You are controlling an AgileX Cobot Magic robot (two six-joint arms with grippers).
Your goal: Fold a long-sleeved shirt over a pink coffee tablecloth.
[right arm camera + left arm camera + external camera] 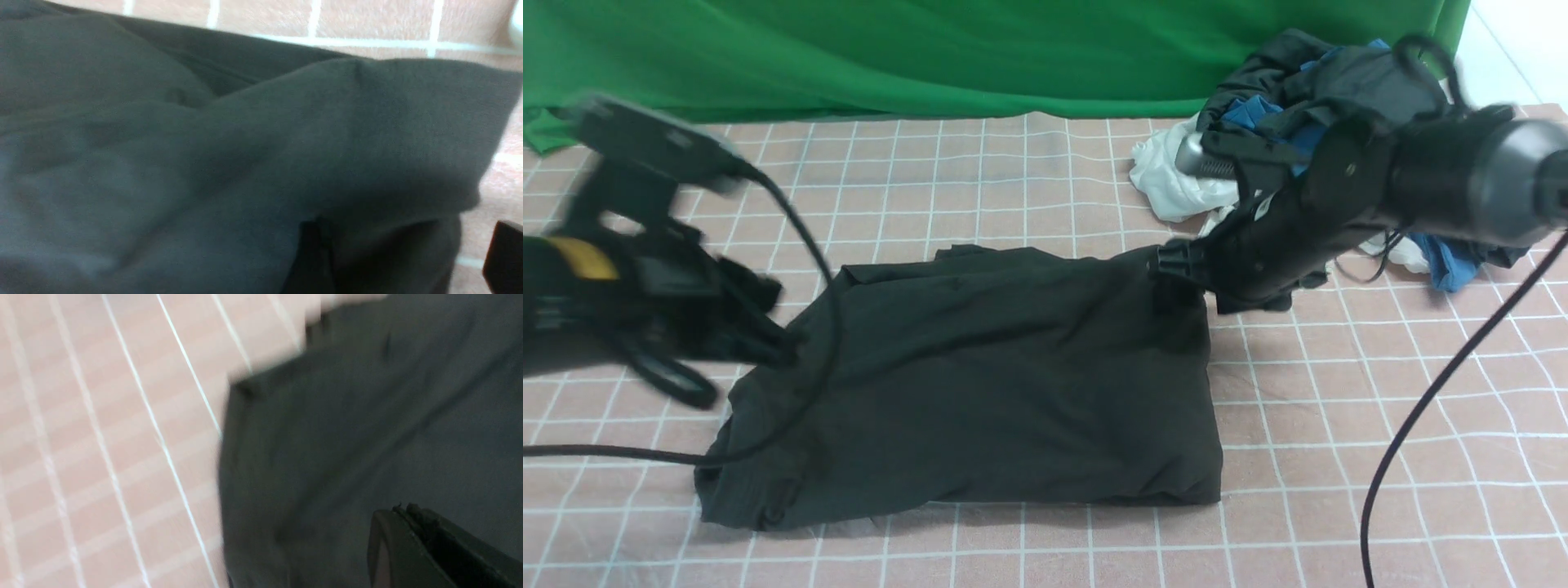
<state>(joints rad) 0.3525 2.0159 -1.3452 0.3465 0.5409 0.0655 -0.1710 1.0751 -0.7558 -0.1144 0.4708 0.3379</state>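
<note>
- I see the black cotton long-sleeved shirt (pixel 980 384) folded mid-counter on the pink white-gridded tablecloth (pixel 1339 425).
- Behind, right: heap of dark grey, blue and white garments (pixel 1307 90); green cloth backdrop (pixel 931 49).
- Left gripper (pixel 768 339) jaws together at the shirt's left edge; right gripper (pixel 1176 261) jaws apart at its far right corner.

The long-sleeved shirt (pixel 1005 367) is matt black cotton-like cloth, softly creased. The pink coffee tablecloth (pixel 1339 425) looks like a slightly fuzzy woven fabric. The right gripper (pixel 1176 263) is dull black plastic.

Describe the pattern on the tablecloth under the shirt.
Dusty pink tablecloth with a grid of thin white lines; clearest in the front view.
</note>
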